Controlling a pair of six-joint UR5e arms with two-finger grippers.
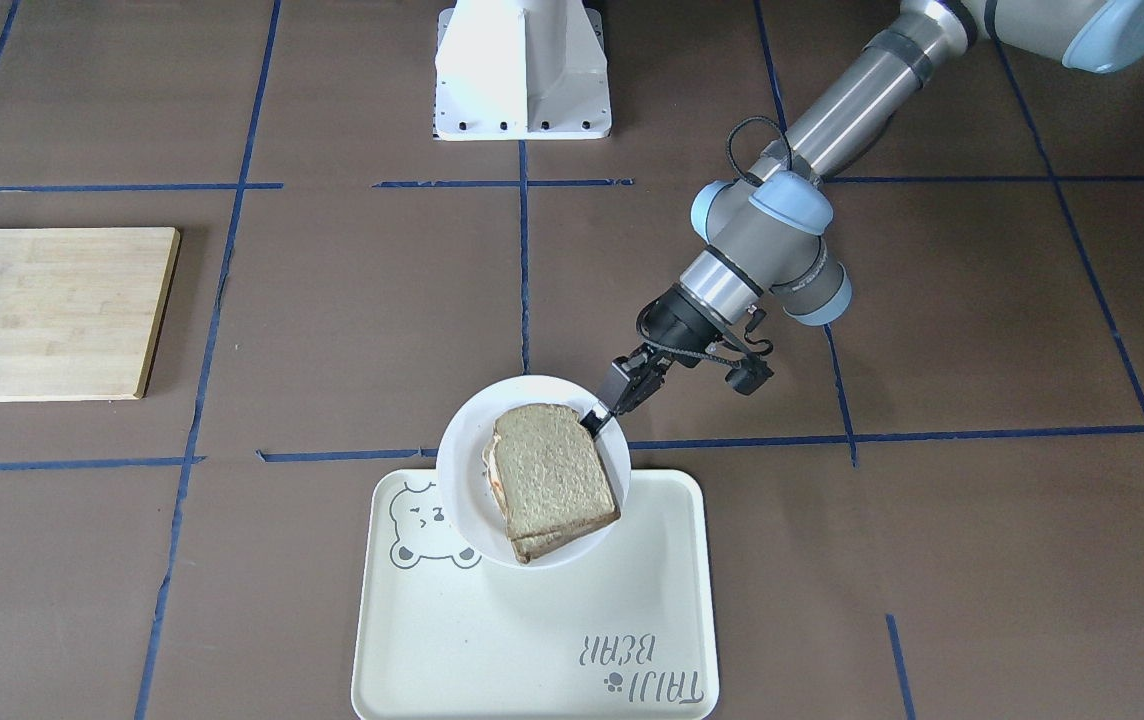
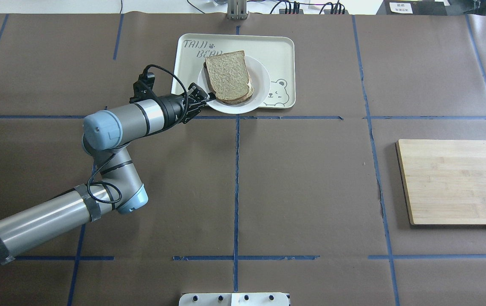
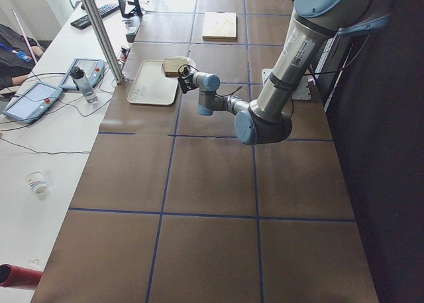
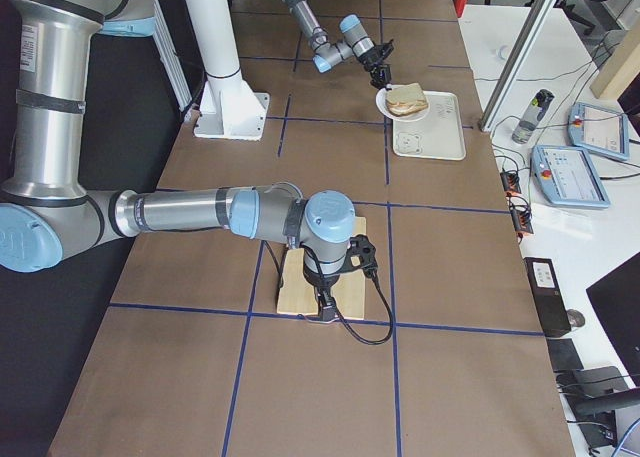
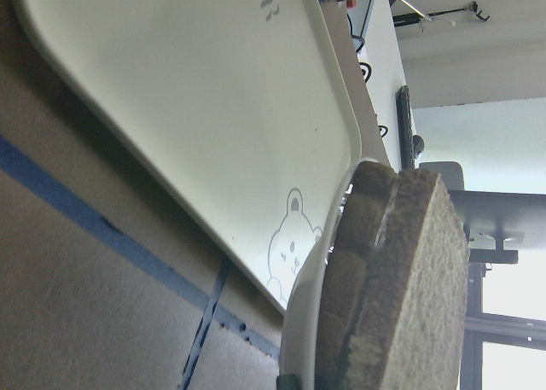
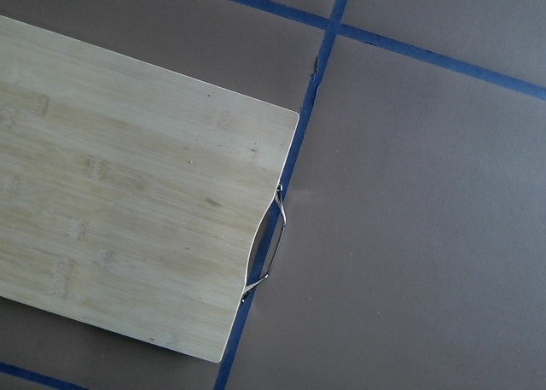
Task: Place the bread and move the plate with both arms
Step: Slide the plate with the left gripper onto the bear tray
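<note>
The left gripper (image 2: 209,98) is seen clamped on the plate (image 2: 263,90), the rim pinched at eight o'clock in the overhead view. The bread (image 2: 228,76) is laid on the plate, atop another slice (image 2: 243,98). The tray (image 2: 279,46) is overlapped at its six o'clock edge by the plate. The right gripper (image 4: 322,315) is held over the board (image 2: 455,182); its opening cannot be told.

Your left gripper (image 1: 597,418) is clamped on the plate (image 1: 462,470) rim, robot side. The bread (image 1: 557,465) covers its middle. Half the tray (image 1: 532,640) is bare, and there's wide passable table (image 1: 352,330) between it and the wooden board (image 1: 42,315).
</note>
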